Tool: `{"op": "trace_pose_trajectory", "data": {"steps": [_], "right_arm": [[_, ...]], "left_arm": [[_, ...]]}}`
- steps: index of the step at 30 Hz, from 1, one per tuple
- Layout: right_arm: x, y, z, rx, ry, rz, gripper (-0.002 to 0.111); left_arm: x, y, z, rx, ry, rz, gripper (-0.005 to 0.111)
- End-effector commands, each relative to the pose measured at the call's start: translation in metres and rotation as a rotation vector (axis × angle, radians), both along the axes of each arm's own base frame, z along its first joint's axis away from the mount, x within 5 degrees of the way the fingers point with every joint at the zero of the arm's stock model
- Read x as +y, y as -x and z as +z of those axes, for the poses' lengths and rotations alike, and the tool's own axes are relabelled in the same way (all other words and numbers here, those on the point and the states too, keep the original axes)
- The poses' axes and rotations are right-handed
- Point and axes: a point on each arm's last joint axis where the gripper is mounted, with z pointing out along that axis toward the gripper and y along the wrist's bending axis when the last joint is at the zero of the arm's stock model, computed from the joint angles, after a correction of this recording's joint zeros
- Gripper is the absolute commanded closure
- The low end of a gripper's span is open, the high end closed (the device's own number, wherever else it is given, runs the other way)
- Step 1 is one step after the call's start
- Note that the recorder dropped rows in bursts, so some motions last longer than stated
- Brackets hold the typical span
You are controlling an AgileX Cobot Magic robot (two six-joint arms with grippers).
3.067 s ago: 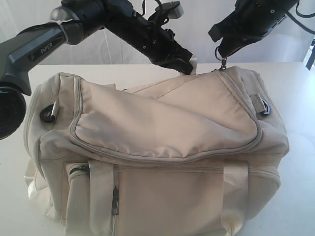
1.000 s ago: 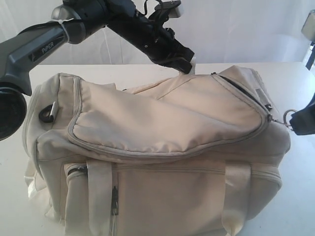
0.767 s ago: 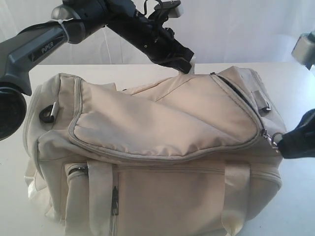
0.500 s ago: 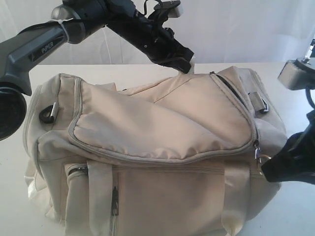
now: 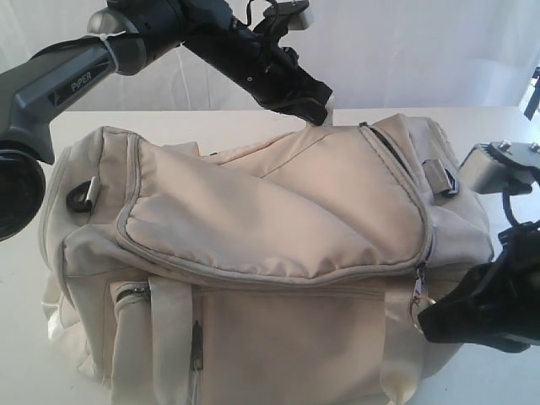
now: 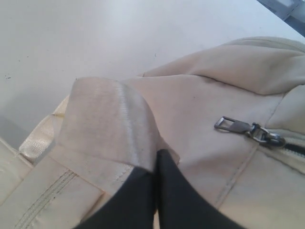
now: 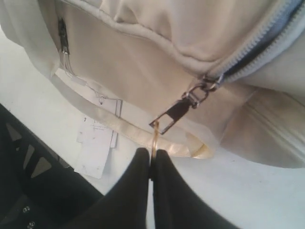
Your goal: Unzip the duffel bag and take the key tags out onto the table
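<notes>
Right jaws tight on zipper ring [image 7: 153,136] of duffel bag [image 5: 253,211], left jaws on handle [image 6: 105,119]

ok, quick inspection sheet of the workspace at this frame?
Surface: plain white table.
Job's things: duffel bag lies on the table; its zipper is open down the right end as far as the slider; key tags not seen.
Clutter: white paper tag by the bag's base.
Grippers: left gripper shut on a webbing handle; right gripper shut on the zipper's pull ring.
Cables: black cables looped on the left arm.
Surroundings: white backdrop; dark frame part at the right edge.
</notes>
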Motion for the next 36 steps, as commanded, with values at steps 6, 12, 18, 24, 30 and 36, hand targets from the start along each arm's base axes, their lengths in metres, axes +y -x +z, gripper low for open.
{"op": "trace_pose_trajectory", "data": {"steps": [6,12,18,24,30,36], "right_arm": [[0.008,0.003,-0.011,-0.031,-0.104,0.023,0.108],[0.018,0.004,-0.019,-0.049,-0.134,0.044,0.108],[0.039,-0.005,-0.034,-0.009,-0.139,0.088,0.108],[0.069,-0.012,-0.049,0.014,-0.185,0.173,0.108],[0.096,-0.016,-0.060,0.025,-0.219,0.238,0.108],[0.122,-0.026,-0.059,-0.007,-0.219,0.294,0.108]], "left_arm": [[0.001,0.003,0.012,-0.014,0.024,0.007,0.107],[0.001,0.003,0.012,-0.014,0.024,0.007,0.107],[0.001,0.003,0.012,-0.011,0.023,0.005,0.107],[0.001,0.003,0.012,-0.011,0.023,0.005,0.107],[0.001,0.003,0.012,-0.011,0.023,0.005,0.107],[0.001,0.003,0.012,-0.011,0.023,0.005,0.107]]}}
